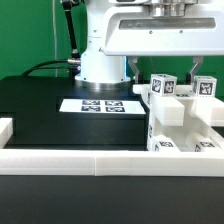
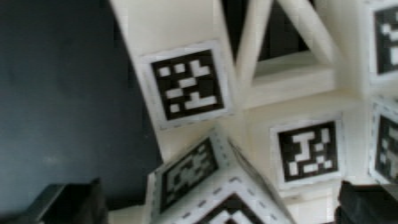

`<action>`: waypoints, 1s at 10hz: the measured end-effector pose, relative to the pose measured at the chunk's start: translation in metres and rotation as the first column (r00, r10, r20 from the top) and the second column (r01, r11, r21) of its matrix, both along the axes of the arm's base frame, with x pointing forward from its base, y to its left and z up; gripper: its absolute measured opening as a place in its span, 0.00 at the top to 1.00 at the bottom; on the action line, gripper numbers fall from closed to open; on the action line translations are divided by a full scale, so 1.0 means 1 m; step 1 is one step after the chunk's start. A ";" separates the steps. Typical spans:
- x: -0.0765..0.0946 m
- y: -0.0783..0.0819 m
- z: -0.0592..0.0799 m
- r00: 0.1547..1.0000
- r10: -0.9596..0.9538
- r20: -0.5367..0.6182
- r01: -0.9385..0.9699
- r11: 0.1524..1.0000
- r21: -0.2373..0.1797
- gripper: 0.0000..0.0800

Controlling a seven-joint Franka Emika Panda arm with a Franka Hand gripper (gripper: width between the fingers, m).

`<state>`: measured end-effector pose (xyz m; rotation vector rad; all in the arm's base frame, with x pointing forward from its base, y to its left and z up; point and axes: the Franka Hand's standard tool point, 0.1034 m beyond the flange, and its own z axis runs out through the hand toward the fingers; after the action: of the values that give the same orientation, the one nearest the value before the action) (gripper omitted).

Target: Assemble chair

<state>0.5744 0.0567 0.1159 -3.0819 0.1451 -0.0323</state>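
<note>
The chair parts (image 1: 178,112) are white blocks with black-and-white tags, standing together at the exterior view's right. Two tagged posts (image 1: 162,86) rise at their back. My gripper (image 1: 163,68) hangs just above these posts with its two dark fingers spread wide. In the wrist view the gripper (image 2: 221,206) is open, and a tagged white corner piece (image 2: 210,180) lies between the fingers without either pad touching it. A tall white slab with a tag (image 2: 187,85) and a slanted strut show beyond it. The left finger (image 2: 71,205) is dark and blurred.
The marker board (image 1: 100,104) lies flat on the black table in front of the robot base (image 1: 100,60). A long low white rail (image 1: 90,162) runs along the front edge, with a short wall at the exterior view's left (image 1: 6,130).
</note>
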 end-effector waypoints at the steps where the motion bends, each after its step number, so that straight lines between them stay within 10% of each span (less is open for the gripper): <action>1: 0.000 -0.001 0.000 0.997 0.078 0.004 -0.078 0.997 -0.002 0.19; 5: -0.001 0.002 -0.001 0.955 0.295 0.005 -0.295 0.955 -0.032 0.19; 7: -0.001 0.001 -0.001 0.956 0.294 0.005 -0.294 0.955 -0.032 0.51; 10: -0.001 0.001 -0.001 0.966 0.258 0.004 -0.258 0.966 -0.031 0.64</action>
<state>0.5736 0.0575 0.1152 -3.1019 -0.2600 -0.0360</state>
